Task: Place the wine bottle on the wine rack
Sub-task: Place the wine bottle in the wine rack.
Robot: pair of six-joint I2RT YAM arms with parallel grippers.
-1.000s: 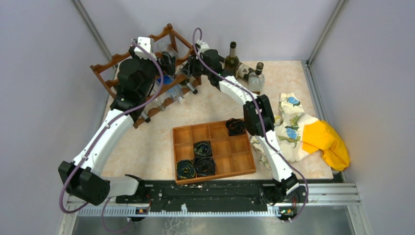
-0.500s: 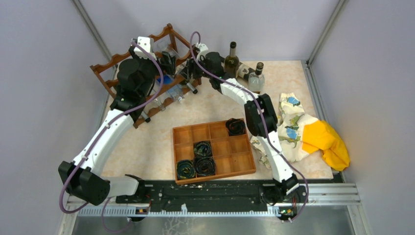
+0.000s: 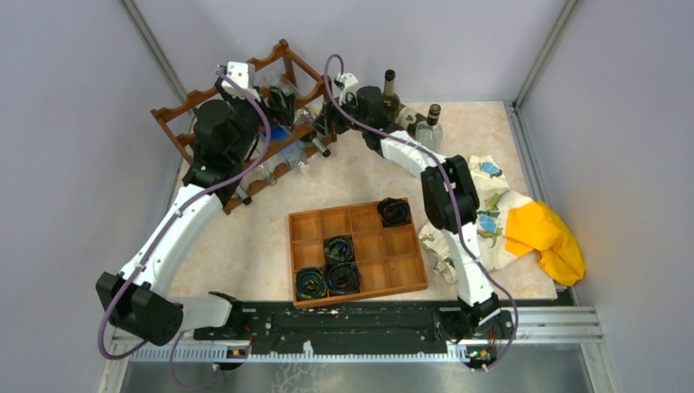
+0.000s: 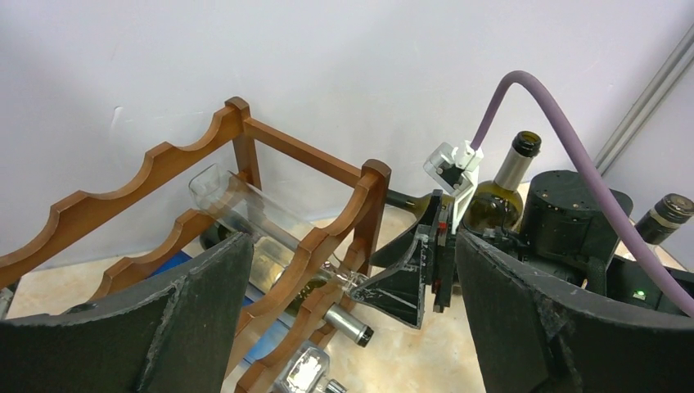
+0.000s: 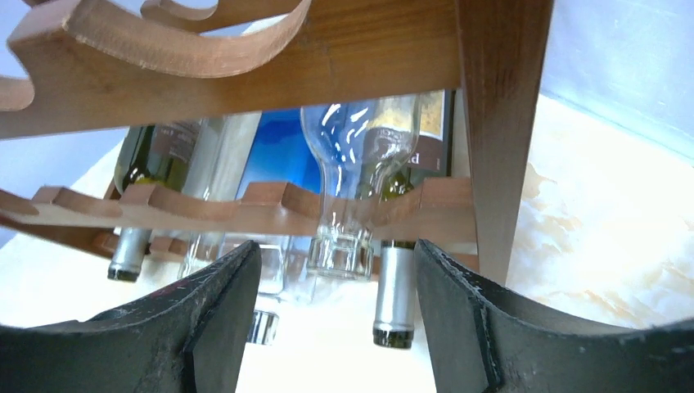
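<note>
So the clear wine bottle [image 4: 262, 217] is lying on its side in the wine rack [image 3: 182, 102], in the middle tier. Its body sits in the scallops of the wavy rails and its neck pokes out over the front rail at the end-post side.

The right hand [image 5: 335, 246] sits low in front of that same end of the rack. Its fingers are spread with the bottle's neck showing in the gap beyond them. Neither finger touches the glass, so it's gripping nothing.

The left hand [image 4: 350, 246] hangs above the rack, spread wide and empty too.

More bottles lie in the rack's lower tier, e.g. a dark green bottle [image 5: 394, 303] right beside the clear one's neck. Two upright bottles [image 3: 388, 98] stand on the bench [image 3: 245, 246] just past the rack's end post. A wooden compartment tray [image 3: 360, 295] with dark coiled things in it sits well in front of the rack.
</note>
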